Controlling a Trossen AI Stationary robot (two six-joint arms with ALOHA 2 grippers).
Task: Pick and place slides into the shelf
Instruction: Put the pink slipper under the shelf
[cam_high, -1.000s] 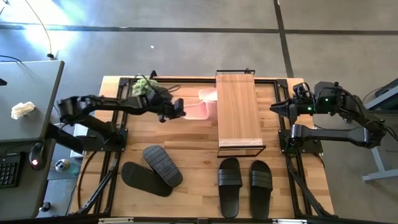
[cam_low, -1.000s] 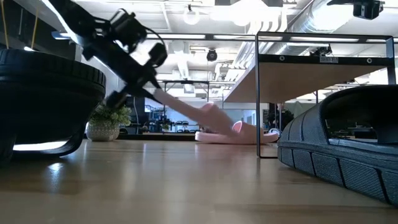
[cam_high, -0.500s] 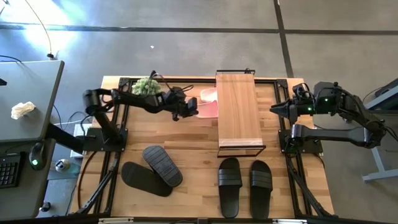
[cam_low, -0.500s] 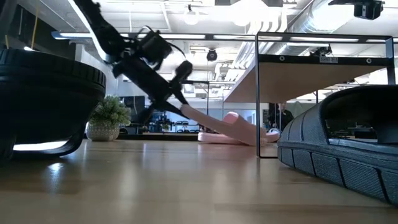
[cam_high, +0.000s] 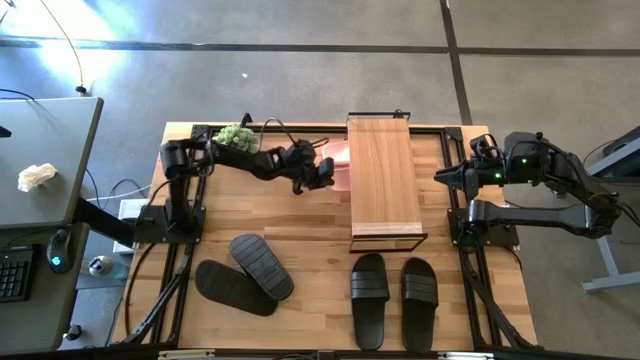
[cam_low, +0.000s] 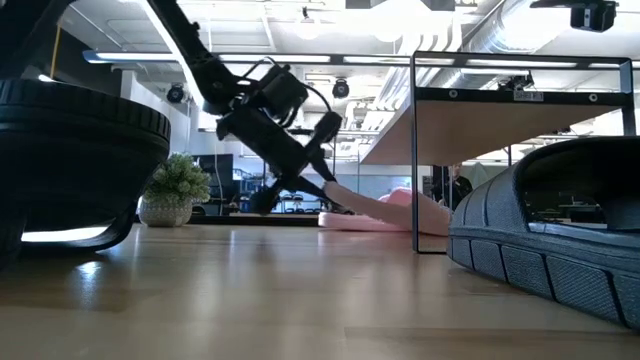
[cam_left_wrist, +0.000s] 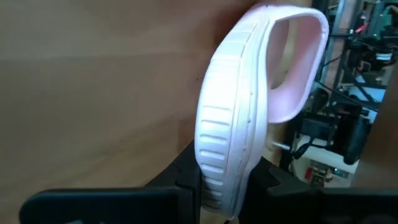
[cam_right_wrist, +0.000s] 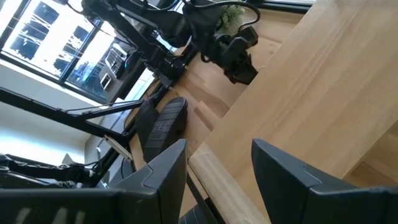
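Left gripper fingers clamped on one pink slide at shelf edge, second pink slide underneath, four black slides left on worktop; right gripper released, idle beside shelf.

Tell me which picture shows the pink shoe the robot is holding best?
The left wrist view: the pink slide fills it, pinched by the left gripper. The high view shows a sliver beside the shelf; the low view shows it tilted and far off. The right wrist view hides it.
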